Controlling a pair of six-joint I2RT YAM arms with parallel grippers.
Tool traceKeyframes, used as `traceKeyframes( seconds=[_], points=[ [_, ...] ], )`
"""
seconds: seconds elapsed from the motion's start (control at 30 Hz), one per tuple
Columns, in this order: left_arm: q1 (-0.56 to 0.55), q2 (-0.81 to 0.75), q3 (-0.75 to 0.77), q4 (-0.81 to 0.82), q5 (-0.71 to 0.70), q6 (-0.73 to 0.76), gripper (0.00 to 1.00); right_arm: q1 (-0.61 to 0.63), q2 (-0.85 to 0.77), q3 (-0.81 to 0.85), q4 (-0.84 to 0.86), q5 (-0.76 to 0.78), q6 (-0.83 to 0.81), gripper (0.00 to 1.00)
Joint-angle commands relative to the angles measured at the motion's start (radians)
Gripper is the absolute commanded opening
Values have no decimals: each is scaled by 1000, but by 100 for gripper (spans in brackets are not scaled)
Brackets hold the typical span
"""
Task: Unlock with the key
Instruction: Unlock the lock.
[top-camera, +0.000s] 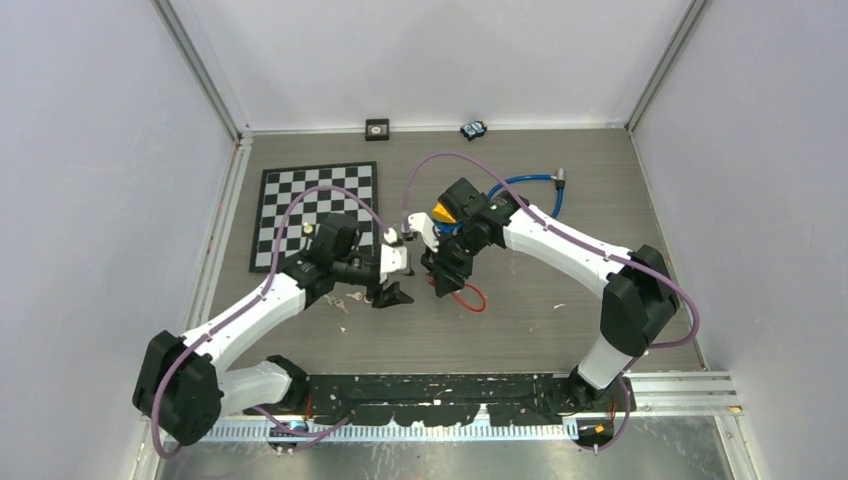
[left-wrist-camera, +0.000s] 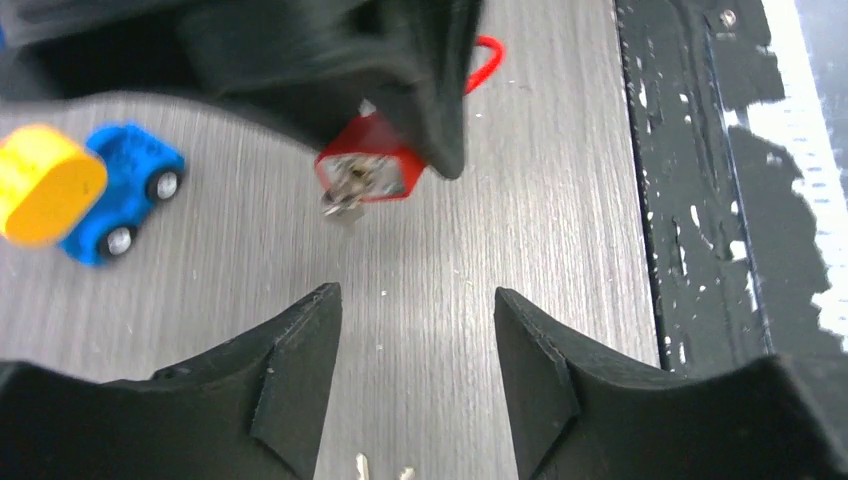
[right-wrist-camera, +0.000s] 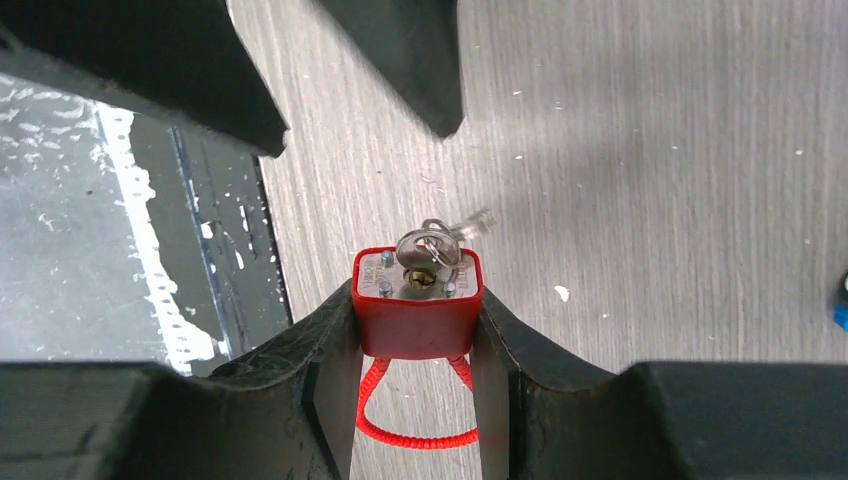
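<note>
Though the top view hides this, the padlock (right-wrist-camera: 418, 322) holds a key (right-wrist-camera: 432, 246).

Left tool (left-wrist-camera: 415, 295) spread wide, hovering low, facing right tool (right-wrist-camera: 417, 298); right tool clamped tight on padlock (right-wrist-camera: 418, 325).

The right tool (right-wrist-camera: 415, 300) grips the red padlock (right-wrist-camera: 417, 322), a key (right-wrist-camera: 440, 236) seated in its keyhole
</note>
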Motion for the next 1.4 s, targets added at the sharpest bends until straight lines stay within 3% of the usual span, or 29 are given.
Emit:
traceKeyframes(
  seconds=[0.0, 0.2, 0.37, 0.53, 0.73, 1.03, 1.13, 1.3, 1.37],
  points=[
    [90, 48, 61, 103, -1, -384, 57, 4, -63, -7, 77, 59, 56, 0],
    [193, 120, 57, 380, 77, -879, 53, 4, -64, -8, 104, 99, 84, 0],
    [195, 221, 83, 472, 110, -1218, 49, 4, -60, -4, 116, 132, 97, 0],
    [195, 332, 116, 520, 149, -1450, 45, 3, -60, 0, 124, 162, 106, 0],
    [177, 396, 162, 534, 147, -1534, 38, 4, -52, 4, 126, 171, 108, 0],
    [132, 422, 198, 455, 123, -1491, 28, 4, -45, 7, 125, 179, 106, 0],
    [132, 407, 201, 402, 107, -1448, 32, 4, -45, 2, 124, 183, 106, 0],
    [133, 375, 201, 340, 77, -1400, 46, 4, -48, 0, 124, 188, 104, 0],
    [133, 368, 199, 331, 70, -1391, 47, 4, -47, -3, 125, 187, 104, 0]
  ],
)
